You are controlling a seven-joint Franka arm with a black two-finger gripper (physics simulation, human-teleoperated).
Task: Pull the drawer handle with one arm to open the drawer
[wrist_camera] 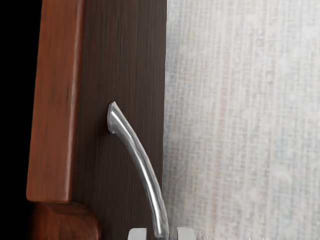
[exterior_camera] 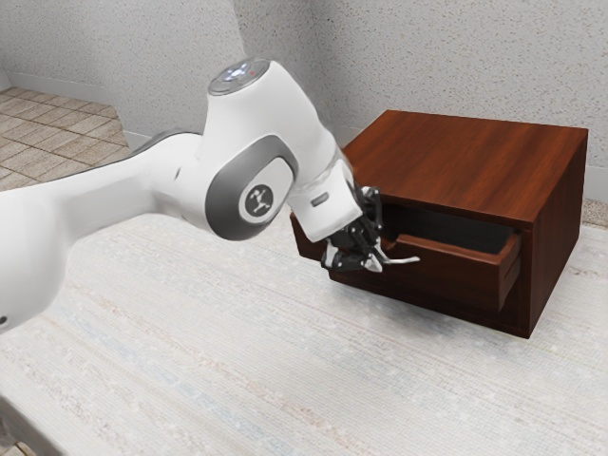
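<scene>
A dark reddish wooden cabinet (exterior_camera: 465, 161) stands on the table, and its single drawer (exterior_camera: 461, 271) is pulled partway out, with a dark gap showing behind the drawer's front. A curved silver handle (exterior_camera: 401, 259) sticks out from that front. My black gripper (exterior_camera: 369, 258) is at the handle's end toward the exterior view's left, shut on it. In the wrist view the handle (wrist_camera: 141, 167) arcs off the dark drawer front (wrist_camera: 122, 70) and runs down between my two pale fingertips (wrist_camera: 137, 233), so my gripper (wrist_camera: 161, 234) clamps it from both sides.
The cabinet rests on a pale woven tabletop (exterior_camera: 285, 361) that stretches toward the front and the exterior view's left. Grey speckled walls (exterior_camera: 456, 57) rise behind it, and a tiled floor (exterior_camera: 47, 133) shows at the upper left.
</scene>
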